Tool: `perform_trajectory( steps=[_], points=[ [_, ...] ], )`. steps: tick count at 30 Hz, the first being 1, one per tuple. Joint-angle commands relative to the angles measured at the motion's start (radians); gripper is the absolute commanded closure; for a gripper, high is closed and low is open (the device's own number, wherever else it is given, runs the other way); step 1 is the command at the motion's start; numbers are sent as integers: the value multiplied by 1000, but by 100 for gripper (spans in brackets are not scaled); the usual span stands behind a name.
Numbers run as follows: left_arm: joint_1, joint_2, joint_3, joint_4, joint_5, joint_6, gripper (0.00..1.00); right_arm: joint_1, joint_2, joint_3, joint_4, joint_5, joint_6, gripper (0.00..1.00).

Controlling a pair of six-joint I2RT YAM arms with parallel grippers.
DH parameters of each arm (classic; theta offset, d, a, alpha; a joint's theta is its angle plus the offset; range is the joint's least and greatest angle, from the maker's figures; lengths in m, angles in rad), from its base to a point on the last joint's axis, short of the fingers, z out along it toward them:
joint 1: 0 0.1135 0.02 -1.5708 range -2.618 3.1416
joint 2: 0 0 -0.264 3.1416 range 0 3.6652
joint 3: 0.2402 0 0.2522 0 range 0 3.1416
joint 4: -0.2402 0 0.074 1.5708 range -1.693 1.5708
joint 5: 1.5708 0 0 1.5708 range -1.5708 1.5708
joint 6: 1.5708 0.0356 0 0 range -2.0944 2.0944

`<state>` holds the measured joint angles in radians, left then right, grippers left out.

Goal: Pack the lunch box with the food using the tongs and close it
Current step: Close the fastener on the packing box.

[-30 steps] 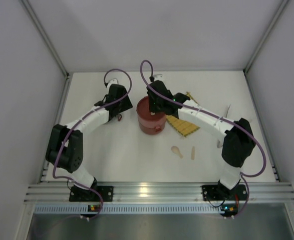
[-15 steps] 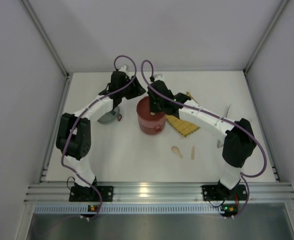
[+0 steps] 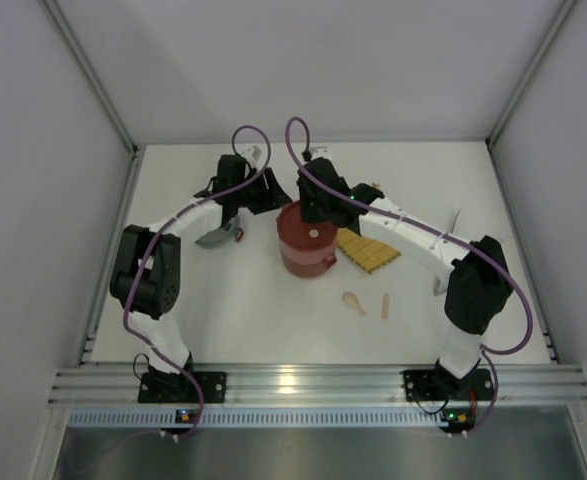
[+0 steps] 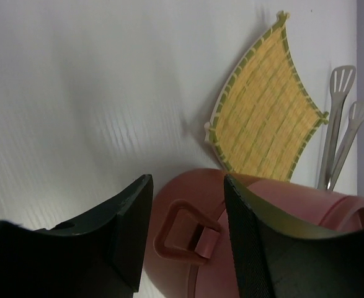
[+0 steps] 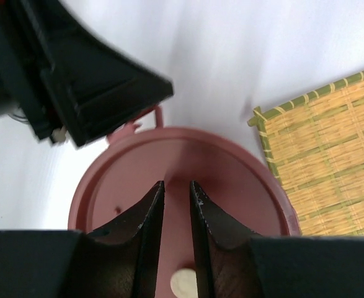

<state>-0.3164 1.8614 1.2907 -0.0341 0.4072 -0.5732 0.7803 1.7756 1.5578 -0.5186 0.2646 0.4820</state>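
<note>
The maroon lunch box (image 3: 306, 252) stands mid-table with its flat lid (image 5: 231, 180) on, pale centre dot (image 5: 183, 282) showing. My right gripper (image 5: 177, 185) points down onto the lid; its jaws stand a narrow gap apart with only lid surface between them. My left gripper (image 4: 186, 183) is open at the box's back-left side, its fingers either side of the side handle (image 4: 183, 236) without touching it. The tongs (image 4: 338, 124) lie beyond the yellow mat (image 4: 268, 124), and in no gripper. The food is hidden.
A grey bowl-like piece (image 3: 216, 237) with a small maroon part lies left of the box, partly under the left arm. A beige spoon (image 3: 354, 301) and stick (image 3: 385, 305) lie in front of the mat (image 3: 366, 250). Walls enclose the table's sides and back.
The left arm has swung right and back, bringing its gripper to the box's back-left side and uncovering the grey piece. The right gripper has stayed over the lid.
</note>
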Motion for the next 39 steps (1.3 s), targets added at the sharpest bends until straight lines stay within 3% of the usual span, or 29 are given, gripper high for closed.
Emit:
perform_trajectory(
  steps=[1,8,17,25,39],
  points=[
    [-20,-86,-85,11,79,21,46,-36,7,-13,-80,13,-5,76],
    [-24,-253,-237,5,21,12,46,-41,36,21,-92,8,-33,76],
    [-30,-370,-292,-72,-70,7,45,-41,22,54,-104,19,-60,76],
    [-36,-375,-321,-49,-145,4,45,-41,41,79,-120,10,-68,76],
    [-99,-237,-249,-43,-246,-48,46,-41,45,51,-112,-2,-65,76]
  ],
)
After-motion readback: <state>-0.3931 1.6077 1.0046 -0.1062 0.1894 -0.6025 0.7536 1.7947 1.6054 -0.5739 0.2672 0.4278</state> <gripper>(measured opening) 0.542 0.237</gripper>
